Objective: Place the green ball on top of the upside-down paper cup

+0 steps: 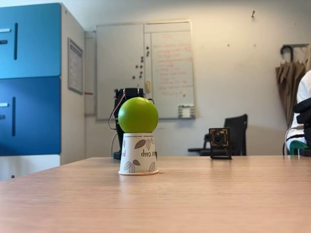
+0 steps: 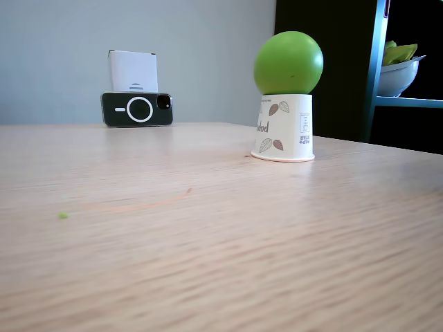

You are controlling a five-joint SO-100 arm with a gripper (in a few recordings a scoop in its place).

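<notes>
The lime-green ball [image 1: 138, 115] rests on top of the upside-down paper cup [image 1: 138, 154], which stands rim-down on the wooden table [image 1: 194, 194]. In the other fixed view the green ball [image 2: 288, 63] sits the same way on the paper cup [image 2: 284, 128], right of centre. Nothing touches the ball. Behind the ball and cup, at the table's far side, stands the black robot arm [image 1: 127, 92], mostly hidden by them. Its fingers cannot be made out.
A small camera module on a stand [image 1: 219, 143] is on the table's far right. A dark phone [image 2: 137, 109] leans against a white box at the far edge. A shelf with a white bowl [image 2: 398, 75] stands at the right. A person sits at the right edge [image 1: 302, 121].
</notes>
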